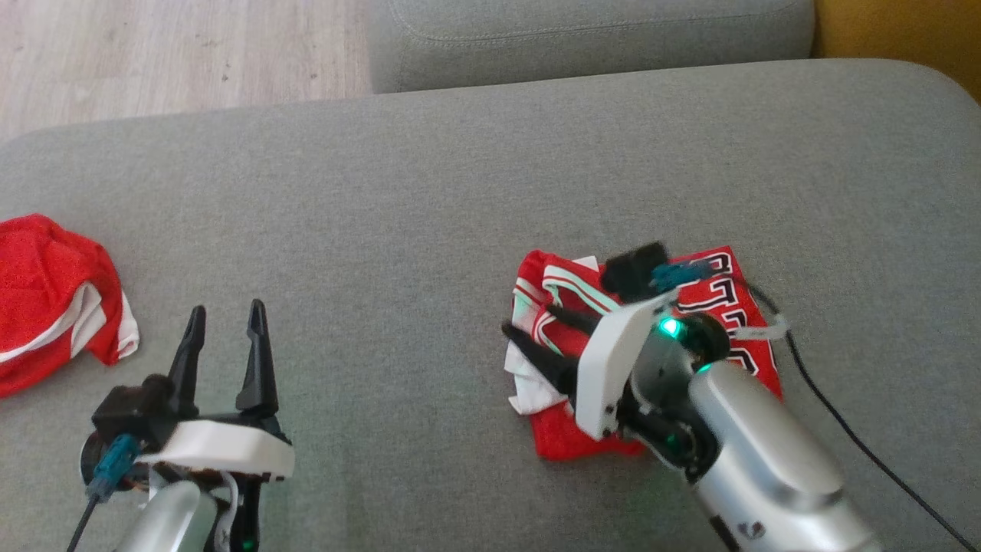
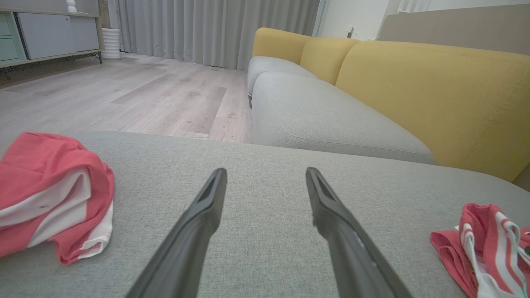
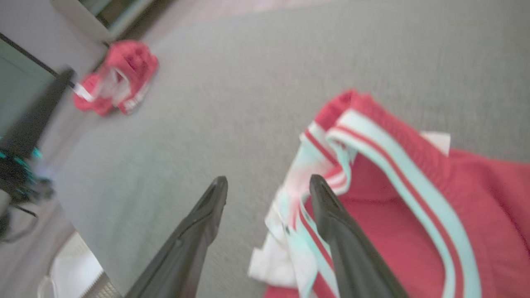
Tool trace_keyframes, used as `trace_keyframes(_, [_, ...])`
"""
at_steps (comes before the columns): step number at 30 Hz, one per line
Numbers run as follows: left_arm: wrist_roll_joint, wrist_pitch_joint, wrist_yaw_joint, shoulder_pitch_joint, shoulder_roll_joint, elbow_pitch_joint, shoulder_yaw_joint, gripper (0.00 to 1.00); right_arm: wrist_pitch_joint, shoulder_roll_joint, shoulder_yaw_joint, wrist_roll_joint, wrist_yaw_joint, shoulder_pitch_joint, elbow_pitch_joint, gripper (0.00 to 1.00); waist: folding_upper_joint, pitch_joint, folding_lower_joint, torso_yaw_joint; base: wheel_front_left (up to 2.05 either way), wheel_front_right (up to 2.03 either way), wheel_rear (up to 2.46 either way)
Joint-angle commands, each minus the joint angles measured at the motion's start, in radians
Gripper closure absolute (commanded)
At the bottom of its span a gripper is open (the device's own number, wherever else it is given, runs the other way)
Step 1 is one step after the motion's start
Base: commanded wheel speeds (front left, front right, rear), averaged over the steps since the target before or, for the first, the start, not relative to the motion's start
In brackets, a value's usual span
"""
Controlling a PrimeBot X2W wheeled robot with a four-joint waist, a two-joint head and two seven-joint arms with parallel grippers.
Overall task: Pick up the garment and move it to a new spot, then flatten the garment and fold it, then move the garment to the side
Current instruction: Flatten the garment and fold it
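Note:
The garment (image 1: 716, 295) is a red jersey with white and pale-green trim and black lettering, lying folded on the grey cushion (image 1: 460, 192) at centre right. My right gripper (image 1: 527, 320) hangs over its left edge, pointing left, and it is open. In the right wrist view the right gripper (image 3: 269, 179) has one finger over the garment (image 3: 414, 198) and the other over bare cushion, with nothing clamped between them. My left gripper (image 1: 228, 308) stands open at the lower left, away from the garment. The left wrist view shows the left gripper (image 2: 266, 171) above bare cushion, with the garment (image 2: 476, 244) at its far right.
A second red and white cloth (image 1: 46, 299) lies bunched at the cushion's left edge. Another grey seat (image 1: 590, 38) sits beyond, with a yellow backrest (image 2: 434, 91) behind it. Wooden floor (image 1: 153, 54) lies at the far left. A black cable (image 1: 843, 429) trails right of my right arm.

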Motion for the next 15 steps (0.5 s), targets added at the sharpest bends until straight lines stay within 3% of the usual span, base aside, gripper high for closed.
trace_keyframes(1, [0.008, -0.011, -0.005, -0.051, 0.018, -0.021, 0.042, 0.0, -0.036, 0.023, -0.014, 0.046, 0.007, -0.041, -0.082, 0.0, 0.0, -0.001, 0.0, -0.004, 0.0, 0.0, 0.0])
trace_keyframes(4, [0.009, -0.012, -0.007, -0.048, 0.017, -0.023, 0.049, 0.0, -0.09, 0.017, -0.099, 0.025, 0.007, -0.034, -0.147, 0.0, 0.0, -0.003, 0.0, -0.008, 0.0, 0.0, 0.0])
trace_keyframes(12, [0.016, -0.012, -0.017, -0.038, 0.014, -0.029, 0.061, 0.0, -0.235, -0.111, -0.368, -0.214, 0.007, 0.121, -0.238, 0.0, 0.0, -0.01, 0.0, -0.003, 0.0, 0.0, 0.0])
trace_keyframes(15, [0.027, -0.012, -0.022, -0.033, 0.007, -0.039, 0.072, 0.0, -0.346, -0.101, -0.469, -0.289, 0.007, 0.198, -0.249, 0.0, 0.0, -0.019, 0.0, 0.001, 0.0, 0.0, 0.0])
